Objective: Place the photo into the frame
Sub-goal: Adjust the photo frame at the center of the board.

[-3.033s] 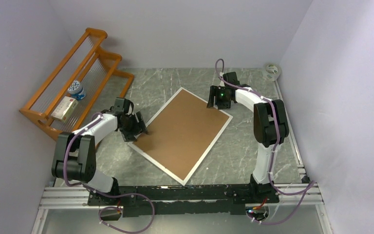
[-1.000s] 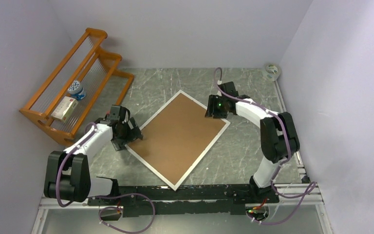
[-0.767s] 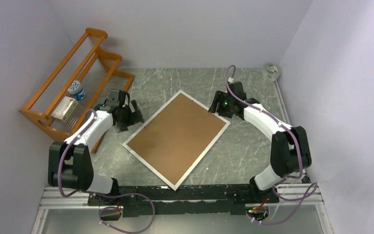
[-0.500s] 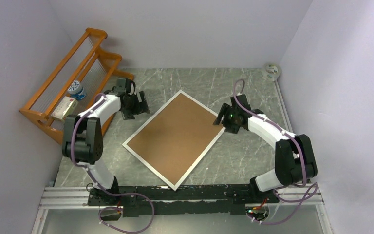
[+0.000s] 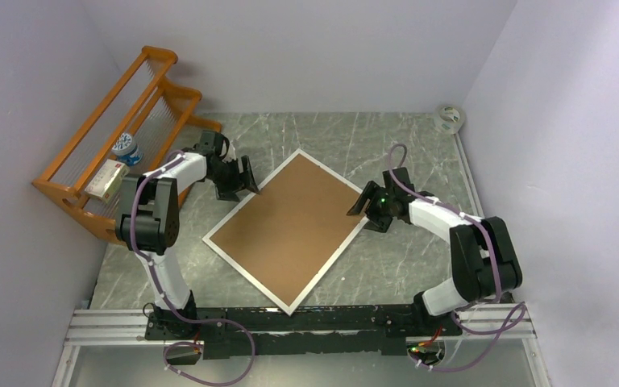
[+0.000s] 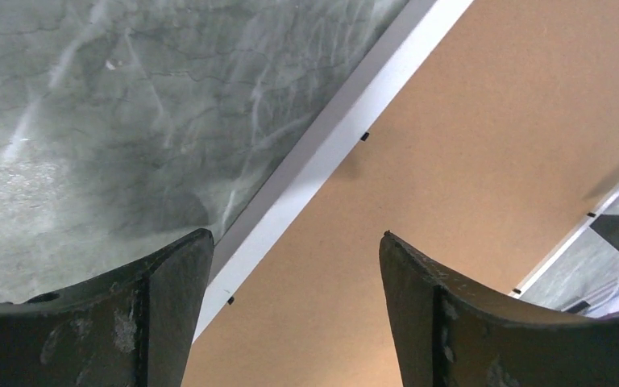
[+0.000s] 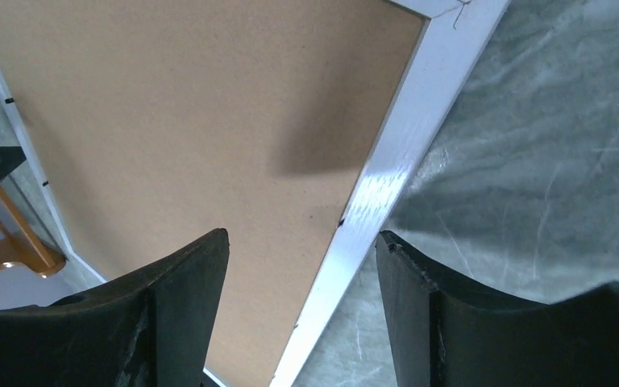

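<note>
L gripper (image 6: pixel 294 235) & R gripper (image 7: pixel 302 234) both wide, empty, over opposite frame (image 5: pixel 290 222) edges.

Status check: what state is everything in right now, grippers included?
frame: lying flat, back side up, brown board in place.
photo: not in sight.
left gripper: open, above the frame's far-left edge, holding nothing.
right gripper: open, above the frame's right edge, holding nothing.
rack: standing by the left wall, box and jar on it.
tape roll: lying in the far right corner.
</note>
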`<control>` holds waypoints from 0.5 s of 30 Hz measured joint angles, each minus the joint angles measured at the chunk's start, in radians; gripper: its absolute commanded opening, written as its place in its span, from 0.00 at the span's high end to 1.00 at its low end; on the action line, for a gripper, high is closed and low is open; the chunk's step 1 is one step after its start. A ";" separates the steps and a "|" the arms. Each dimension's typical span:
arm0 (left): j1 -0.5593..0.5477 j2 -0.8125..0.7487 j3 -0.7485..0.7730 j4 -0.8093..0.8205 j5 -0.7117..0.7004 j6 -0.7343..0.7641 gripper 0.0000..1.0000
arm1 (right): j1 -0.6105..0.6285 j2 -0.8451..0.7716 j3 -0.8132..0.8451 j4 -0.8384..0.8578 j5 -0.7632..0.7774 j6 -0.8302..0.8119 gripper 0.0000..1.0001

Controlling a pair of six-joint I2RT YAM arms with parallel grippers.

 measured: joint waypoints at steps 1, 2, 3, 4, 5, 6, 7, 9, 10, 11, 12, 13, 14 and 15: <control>0.000 0.001 0.000 0.000 0.009 0.003 0.21 | 0.000 0.015 0.000 0.013 -0.007 0.004 0.30; 0.000 0.003 -0.001 0.000 0.017 0.004 0.22 | 0.000 0.030 0.000 0.024 -0.013 0.008 0.30; 0.000 0.006 -0.003 0.002 0.027 0.006 0.22 | -0.002 0.042 0.000 0.030 -0.016 0.010 0.30; 0.000 0.008 -0.006 0.002 0.034 0.007 0.22 | -0.003 0.055 0.000 0.035 -0.019 0.013 0.31; 0.000 0.009 -0.014 0.002 0.038 0.008 0.22 | -0.007 0.066 0.003 0.037 -0.024 0.016 0.31; 0.000 0.010 -0.023 0.003 0.037 0.010 0.22 | -0.011 0.071 0.009 0.039 -0.026 0.018 0.31; 0.001 0.010 -0.027 0.005 0.038 0.010 0.23 | -0.014 0.075 0.012 0.039 -0.026 0.017 0.31; 0.004 0.010 -0.031 0.007 0.042 0.011 0.23 | -0.025 0.092 0.030 0.038 -0.027 0.013 0.31; 0.005 0.010 -0.032 0.007 0.046 0.011 0.24 | -0.029 0.101 0.040 0.040 -0.027 0.012 0.31; 0.006 0.010 -0.034 0.009 0.050 0.011 0.24 | -0.035 0.109 0.048 0.042 -0.026 0.009 0.31; 0.007 0.010 -0.037 0.011 0.056 0.011 0.24 | -0.043 0.119 0.059 0.045 -0.026 0.005 0.31; 0.008 0.010 -0.040 0.013 0.062 0.010 0.25 | -0.053 0.127 0.069 0.046 -0.026 -0.001 0.32; 0.009 0.010 -0.043 0.014 0.068 0.010 0.25 | -0.064 0.135 0.081 0.048 -0.025 -0.006 0.32; 0.009 0.009 -0.047 0.018 0.076 0.010 0.26 | -0.076 0.143 0.094 0.051 -0.024 -0.011 0.32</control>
